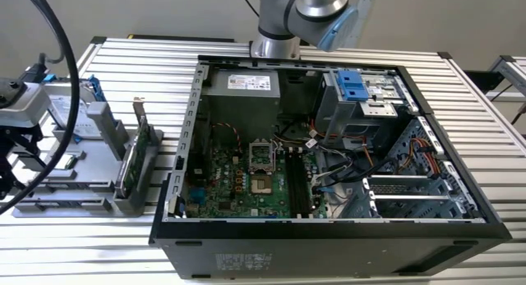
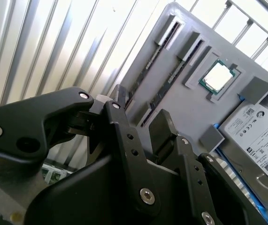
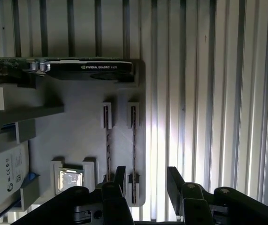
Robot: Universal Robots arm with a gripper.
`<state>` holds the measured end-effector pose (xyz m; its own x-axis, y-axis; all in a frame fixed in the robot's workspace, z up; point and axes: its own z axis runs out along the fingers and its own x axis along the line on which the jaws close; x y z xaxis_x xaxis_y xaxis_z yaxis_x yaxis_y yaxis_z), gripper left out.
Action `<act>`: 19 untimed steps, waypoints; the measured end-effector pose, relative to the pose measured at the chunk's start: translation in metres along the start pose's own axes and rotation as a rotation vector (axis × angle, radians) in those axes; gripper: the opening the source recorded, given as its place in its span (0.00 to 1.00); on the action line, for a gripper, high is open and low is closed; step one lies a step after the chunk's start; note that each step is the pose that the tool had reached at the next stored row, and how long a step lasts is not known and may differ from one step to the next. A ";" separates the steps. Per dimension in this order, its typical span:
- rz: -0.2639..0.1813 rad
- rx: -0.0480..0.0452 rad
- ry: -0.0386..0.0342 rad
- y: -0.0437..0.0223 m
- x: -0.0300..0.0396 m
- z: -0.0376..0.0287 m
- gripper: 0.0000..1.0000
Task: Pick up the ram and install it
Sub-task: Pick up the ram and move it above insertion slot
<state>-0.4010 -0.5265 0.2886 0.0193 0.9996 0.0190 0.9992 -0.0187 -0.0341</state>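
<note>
The ram (image 3: 133, 154) is a thin dark stick standing on edge in a slot of the grey holder tray (image 3: 77, 136). A second similar stick (image 3: 108, 140) stands in the neighbouring slot. My gripper (image 3: 148, 180) hovers over the tray's edge, open, and the outer stick lines up with the gap between its fingers (image 3: 119, 176) without touching them. In the second wrist view both sticks (image 2: 171, 82) run along the tray past the open gripper (image 2: 141, 117). The exterior view has the gripper (image 1: 7, 168) at its far left, over the tray (image 1: 74, 199).
An open computer case (image 1: 329, 232) fills the middle of the slatted table, with its motherboard (image 1: 246, 180) and dark memory slots (image 1: 297, 180) exposed. The tray also holds a graphics card (image 3: 77, 70), a hard drive (image 2: 258, 136) and a processor chip (image 2: 218, 77).
</note>
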 end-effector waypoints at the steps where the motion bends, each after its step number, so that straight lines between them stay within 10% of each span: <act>1: 0.000 0.0004 0.0000 0.0000 0.0000 0.0004 1.00; 11: 0.000 0.0033 -0.0001 0.0001 -0.0001 0.0038 1.00; 19: -0.001 -0.0144 0.0003 0.0004 0.0002 0.0107 1.00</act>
<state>-0.4009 -0.5261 0.2780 0.0184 0.9996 0.0193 0.9996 -0.0180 -0.0197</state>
